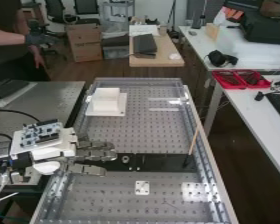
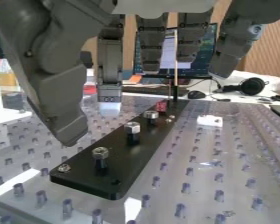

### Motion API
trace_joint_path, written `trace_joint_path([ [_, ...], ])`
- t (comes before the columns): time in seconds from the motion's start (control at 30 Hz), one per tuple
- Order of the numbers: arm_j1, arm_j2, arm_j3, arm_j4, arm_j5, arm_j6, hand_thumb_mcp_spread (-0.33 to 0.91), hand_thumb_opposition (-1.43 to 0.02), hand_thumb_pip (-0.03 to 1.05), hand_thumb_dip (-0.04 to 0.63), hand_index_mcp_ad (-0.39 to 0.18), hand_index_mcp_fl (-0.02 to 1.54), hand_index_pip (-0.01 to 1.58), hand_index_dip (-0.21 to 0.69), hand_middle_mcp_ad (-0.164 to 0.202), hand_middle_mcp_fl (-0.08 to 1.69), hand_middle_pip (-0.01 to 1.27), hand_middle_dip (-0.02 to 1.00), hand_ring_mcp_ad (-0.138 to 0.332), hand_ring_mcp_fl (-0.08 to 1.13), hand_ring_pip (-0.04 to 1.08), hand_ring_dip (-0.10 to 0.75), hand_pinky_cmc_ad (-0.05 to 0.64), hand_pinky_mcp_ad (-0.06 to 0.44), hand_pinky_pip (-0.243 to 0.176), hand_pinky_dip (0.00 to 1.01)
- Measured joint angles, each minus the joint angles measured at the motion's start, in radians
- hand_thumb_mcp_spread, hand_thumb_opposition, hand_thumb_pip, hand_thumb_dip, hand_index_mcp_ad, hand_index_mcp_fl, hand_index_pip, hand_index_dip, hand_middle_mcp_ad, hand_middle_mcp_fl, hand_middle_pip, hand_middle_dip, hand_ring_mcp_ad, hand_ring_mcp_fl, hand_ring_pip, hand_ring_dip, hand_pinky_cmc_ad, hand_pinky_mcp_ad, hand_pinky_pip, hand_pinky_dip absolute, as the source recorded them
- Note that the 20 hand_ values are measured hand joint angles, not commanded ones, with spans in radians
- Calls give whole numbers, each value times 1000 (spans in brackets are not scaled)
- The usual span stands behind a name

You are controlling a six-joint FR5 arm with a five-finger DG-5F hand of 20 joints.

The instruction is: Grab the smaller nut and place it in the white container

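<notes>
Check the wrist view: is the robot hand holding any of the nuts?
No, the nuts stand along the black plate, with the robot hand apart from them.

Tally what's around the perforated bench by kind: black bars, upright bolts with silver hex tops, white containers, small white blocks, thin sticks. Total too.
Black bar: 1
Silver-topped bolts: 3
White container: 1
Small white block: 1
Thin stick: 1
Total: 7

red tray on white bench | black headphones near it | cardboard boxes on floor | monitor
</notes>
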Motion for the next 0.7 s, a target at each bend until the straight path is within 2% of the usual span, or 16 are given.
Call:
trace_joint_path([
  [0.1, -1, 0, -2, 15, 0, 19, 368, -820, 646, 190, -150, 66, 1440, 5, 75, 72, 136, 211, 164, 0, 80, 58, 386, 304, -91, 302],
  [0.33, -4, -3, -10, 38, -6, 26, 368, -820, 646, 190, -150, 94, 1447, 7, 73, 72, 136, 215, 164, 0, 80, 58, 386, 304, -93, 302],
  [0.7, 2, -20, 3, 20, -15, -28, 374, -820, 646, 190, -150, 93, 1450, 7, 72, 72, 136, 215, 162, 0, 80, 58, 386, 302, -93, 297],
])
